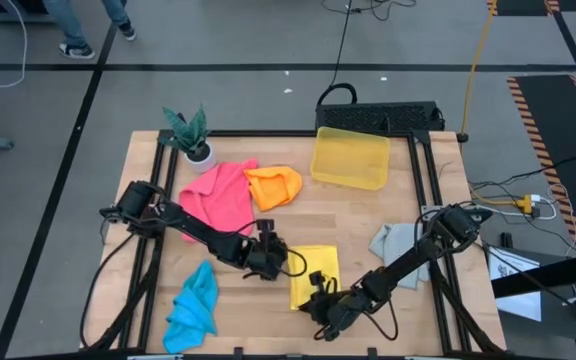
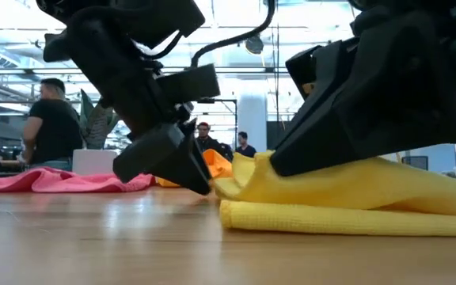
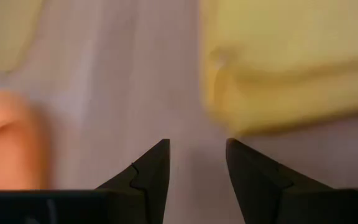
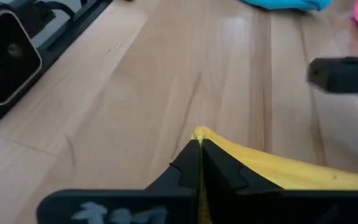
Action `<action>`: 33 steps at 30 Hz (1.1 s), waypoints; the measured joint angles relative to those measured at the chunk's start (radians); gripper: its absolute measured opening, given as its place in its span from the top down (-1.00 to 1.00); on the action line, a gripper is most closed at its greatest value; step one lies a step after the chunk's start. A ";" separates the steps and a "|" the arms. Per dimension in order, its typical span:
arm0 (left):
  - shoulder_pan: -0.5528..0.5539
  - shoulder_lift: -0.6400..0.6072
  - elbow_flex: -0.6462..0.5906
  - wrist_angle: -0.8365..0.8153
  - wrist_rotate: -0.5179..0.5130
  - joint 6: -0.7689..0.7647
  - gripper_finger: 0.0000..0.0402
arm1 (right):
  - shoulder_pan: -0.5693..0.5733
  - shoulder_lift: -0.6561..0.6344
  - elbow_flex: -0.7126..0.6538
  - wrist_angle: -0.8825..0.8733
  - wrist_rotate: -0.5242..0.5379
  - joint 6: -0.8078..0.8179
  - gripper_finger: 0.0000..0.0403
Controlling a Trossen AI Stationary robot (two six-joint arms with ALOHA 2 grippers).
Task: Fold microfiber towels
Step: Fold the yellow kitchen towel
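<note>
The yellow towel (image 1: 316, 272) lies folded on the table's near middle; it also shows in the low view (image 2: 355, 202). My right gripper (image 4: 201, 146) is shut on it at its near left corner, as the high view (image 1: 314, 297) shows. My left gripper (image 1: 291, 262) is open and empty, low over the table just left of the yellow towel (image 3: 291, 62). The pink towel (image 1: 218, 195) and the orange towel (image 1: 273, 187) lie at the far left. The blue towel (image 1: 193, 305) lies crumpled at the near left, and the grey towel (image 1: 396, 243) at the right. My right gripper pinches the yellow towel's upper layer between its two fingers at an edge tip (image 4: 201, 133) that pokes out past the fingertips. The fingers slant down from the table's near right. The held layer (image 2: 252, 170) is raised a little, and the lower fold (image 2: 331, 218) lies on the table.
A translucent yellow bin (image 1: 350, 157) stands at the far middle and a small potted plant (image 1: 193, 135) at the far left. Bare wood (image 1: 368, 215) shows between the bin and the yellow towel. People stand in the room beyond the table (image 2: 50, 119).
</note>
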 joint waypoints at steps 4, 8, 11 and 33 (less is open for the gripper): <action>-0.009 -0.056 0.002 -0.077 -0.099 -0.051 0.21 | 0.000 0.000 -0.013 0.012 -0.020 0.002 0.98; -0.007 -0.072 0.002 -0.032 0.044 -0.059 0.21 | 0.000 0.000 -0.025 0.048 -0.022 0.001 0.98; -0.010 -0.057 0.002 0.037 0.141 -0.042 0.21 | -0.001 0.000 -0.027 0.062 -0.022 -0.004 0.98; 0.064 0.053 0.002 0.164 0.133 -0.015 0.21 | -0.006 0.000 -0.034 0.072 -0.025 0.011 0.97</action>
